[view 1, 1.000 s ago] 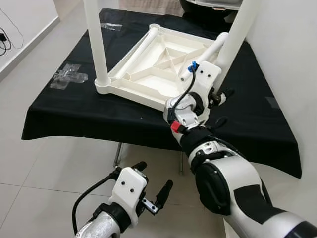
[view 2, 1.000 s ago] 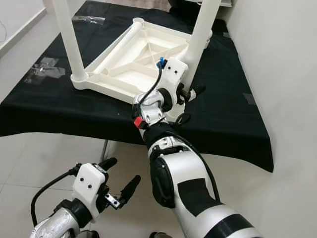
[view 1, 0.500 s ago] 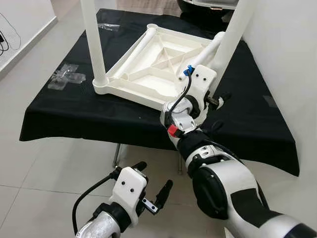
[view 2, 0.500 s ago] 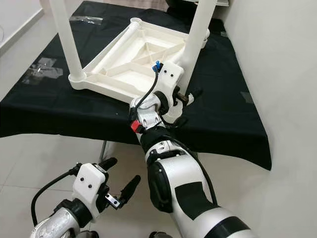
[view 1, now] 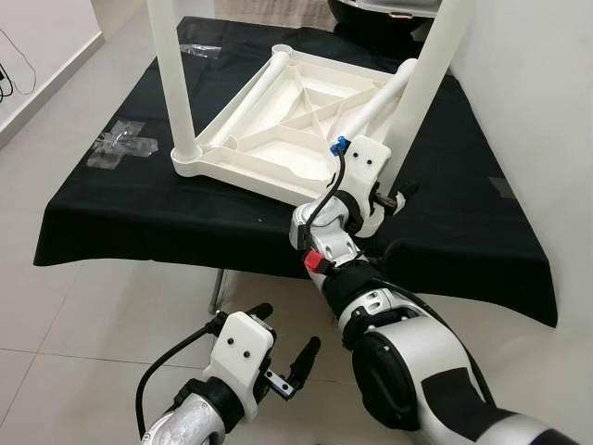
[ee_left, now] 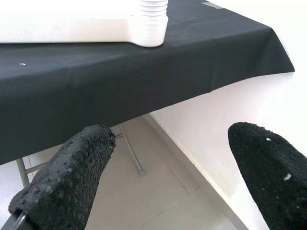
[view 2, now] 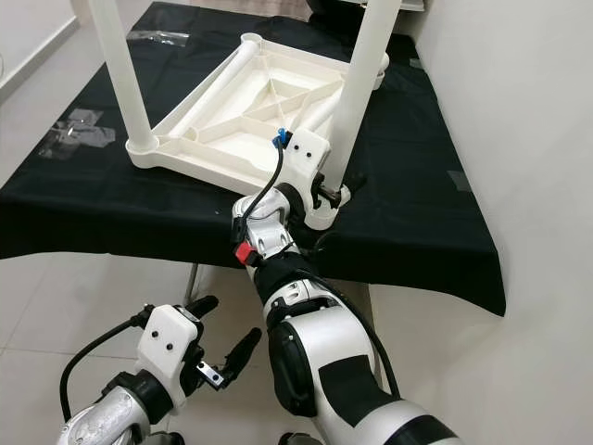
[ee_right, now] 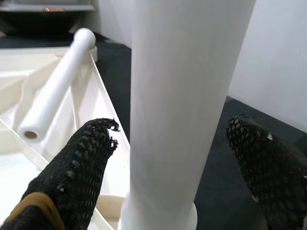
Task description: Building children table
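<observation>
- White plastic tabletop [view 1: 278, 130] lies upside down on black cloth [view 1: 120, 204], just ahead of right gripper [ee_right: 177, 158].
- Loose leg [ee_right: 55, 88] rests inside its ribbed underside.
- Right gripper spread around an upright leg [ee_right: 187, 96]; contact unclear, leg top cut off.
- Left gripper [view 1: 283, 348] spread, low, below cloth edge.
</observation>
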Controlling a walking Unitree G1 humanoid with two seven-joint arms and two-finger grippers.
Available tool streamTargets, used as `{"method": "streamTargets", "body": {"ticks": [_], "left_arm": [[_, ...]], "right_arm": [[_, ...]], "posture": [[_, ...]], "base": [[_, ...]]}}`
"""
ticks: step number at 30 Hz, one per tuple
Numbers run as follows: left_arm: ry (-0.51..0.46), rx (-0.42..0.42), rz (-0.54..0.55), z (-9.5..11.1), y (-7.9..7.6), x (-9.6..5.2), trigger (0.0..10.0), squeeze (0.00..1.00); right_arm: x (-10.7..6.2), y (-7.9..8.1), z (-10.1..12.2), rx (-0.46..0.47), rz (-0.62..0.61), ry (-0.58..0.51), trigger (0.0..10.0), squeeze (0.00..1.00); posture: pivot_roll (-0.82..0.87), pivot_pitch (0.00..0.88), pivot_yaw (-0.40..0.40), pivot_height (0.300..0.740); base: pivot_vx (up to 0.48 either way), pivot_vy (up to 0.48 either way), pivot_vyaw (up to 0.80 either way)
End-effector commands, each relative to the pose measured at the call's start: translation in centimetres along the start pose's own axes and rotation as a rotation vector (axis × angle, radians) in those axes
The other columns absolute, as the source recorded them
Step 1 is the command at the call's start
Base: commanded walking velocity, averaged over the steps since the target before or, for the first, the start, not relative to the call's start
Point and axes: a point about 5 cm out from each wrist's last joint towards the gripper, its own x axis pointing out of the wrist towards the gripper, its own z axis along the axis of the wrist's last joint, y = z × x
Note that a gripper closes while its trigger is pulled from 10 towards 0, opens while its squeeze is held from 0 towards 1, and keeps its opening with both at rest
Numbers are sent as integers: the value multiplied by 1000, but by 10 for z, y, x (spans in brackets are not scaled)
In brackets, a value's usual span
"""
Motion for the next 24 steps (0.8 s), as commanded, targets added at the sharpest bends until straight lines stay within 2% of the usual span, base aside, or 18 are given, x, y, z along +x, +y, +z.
{"method": "streamTargets", "body": {"ticks": [1,13,16,19,24], "left_arm": [[9,-10,-2,-3,-2,0,10000,0],[-3,-3,15,-1,1,-3,10000,0],[-3,1,50,0,4,-10,10000,0],[5,6,57,0,4,-18,10000,0],[20,8,61,-3,5,-20,10000,0]], "right_arm": [[-1,-1,-3,-6,0,0,10000,0],[-11,-8,-8,13,70,-12,10000,0],[-14,-12,-8,23,131,-19,10000,0],[-18,-22,-13,23,198,-16,10000,0],[-25,-29,-20,24,278,9,10000,0]], "posture": [[139,169,-130,740],[136,170,-125,740],[141,170,-123,740],[148,167,-125,740],[144,159,-121,740]], "base": [[0,0,0],[0,0,0],[0,0,0],[0,0,0],[0,0,0]]}}
